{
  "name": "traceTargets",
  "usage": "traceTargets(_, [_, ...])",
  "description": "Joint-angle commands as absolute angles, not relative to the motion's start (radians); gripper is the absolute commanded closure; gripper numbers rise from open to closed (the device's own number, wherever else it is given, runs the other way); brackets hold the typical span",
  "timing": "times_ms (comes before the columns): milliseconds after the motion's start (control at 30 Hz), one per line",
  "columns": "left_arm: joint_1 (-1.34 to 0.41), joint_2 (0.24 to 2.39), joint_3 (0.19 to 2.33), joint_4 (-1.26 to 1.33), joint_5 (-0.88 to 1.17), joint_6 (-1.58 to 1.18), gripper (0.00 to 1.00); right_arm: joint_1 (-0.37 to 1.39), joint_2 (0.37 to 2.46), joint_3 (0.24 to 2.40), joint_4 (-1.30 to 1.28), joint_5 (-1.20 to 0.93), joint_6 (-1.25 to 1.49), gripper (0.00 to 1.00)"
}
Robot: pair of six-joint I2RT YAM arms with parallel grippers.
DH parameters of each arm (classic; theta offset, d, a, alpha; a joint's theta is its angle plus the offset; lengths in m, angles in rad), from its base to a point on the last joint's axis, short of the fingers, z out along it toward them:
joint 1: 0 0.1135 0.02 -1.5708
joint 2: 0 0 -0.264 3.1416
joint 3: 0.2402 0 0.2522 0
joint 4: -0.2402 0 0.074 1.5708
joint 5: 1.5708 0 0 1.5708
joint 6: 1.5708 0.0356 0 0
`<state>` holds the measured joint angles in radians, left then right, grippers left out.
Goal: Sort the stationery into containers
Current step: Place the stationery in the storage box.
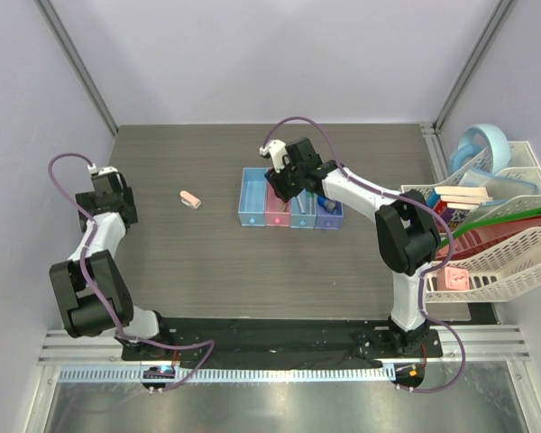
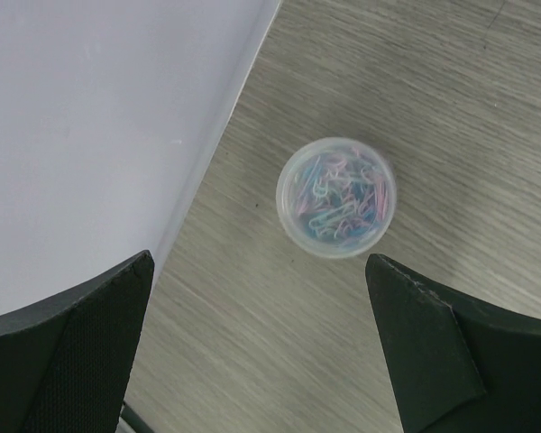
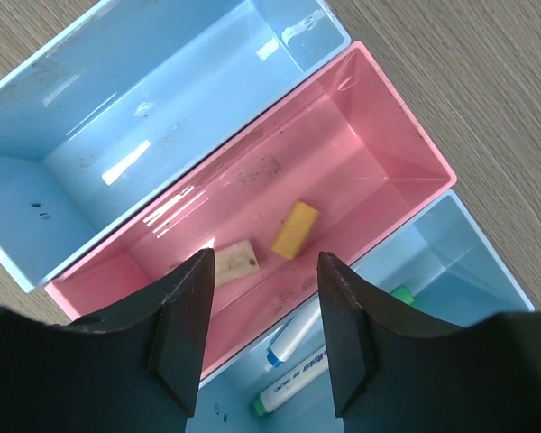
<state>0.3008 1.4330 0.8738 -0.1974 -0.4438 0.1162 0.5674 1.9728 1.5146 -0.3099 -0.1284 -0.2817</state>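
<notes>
The dark wood-grain table (image 1: 207, 271) carries a row of four joined translucent plastic bins (image 1: 252, 197). The right gripper (image 3: 263, 262) hangs released and empty over the pink bin (image 3: 370, 135), which holds a tan block (image 3: 236, 262) and a yellow block (image 3: 295, 229). The left gripper (image 2: 258, 271), fingers spread and empty, hovers over a clear round tub of coloured paper clips (image 2: 336, 197) standing beside the wall. A small pink stapler (image 1: 190, 199) lies on the table, well left of the bins
</notes>
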Motion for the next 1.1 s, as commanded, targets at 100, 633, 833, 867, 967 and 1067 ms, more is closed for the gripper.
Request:
traceTargets(100, [0.344, 1.517, 0.931, -0.089, -0.353, 0.104, 0.0, 0.574, 1.925, 1.537, -0.29, -0.15, -0.27, 0.44])
traceTargets(633, [0.347, 1.646, 0.996, -0.02, -0.273, 0.101, 0.04, 0.575, 1.864, 1.489, -0.302, -0.143, -0.276, 0.43])
traceTargets(833, [0.351, 1.66, 0.971, -0.014, -0.244, 0.103, 0.27, 0.577, 1.862, 1.491, -0.302, -0.144, -0.272, 0.43])
traceTargets(867, [0.356, 1.664, 0.968, -0.014, -0.238, 0.103, 0.28, 0.575, 1.859, 1.491, -0.302, -0.143, -0.272, 0.43])
traceTargets(967, [0.36, 1.675, 0.965, -0.014, -0.229, 0.101, 0.33, 0.577, 1.856, 1.491, -0.304, -0.14, -0.273, 0.43])
traceTargets(1067, [0.362, 1.678, 0.963, -0.014, -0.222, 0.098, 0.34, 0.575, 1.853, 1.489, -0.302, -0.141, -0.275, 0.43])
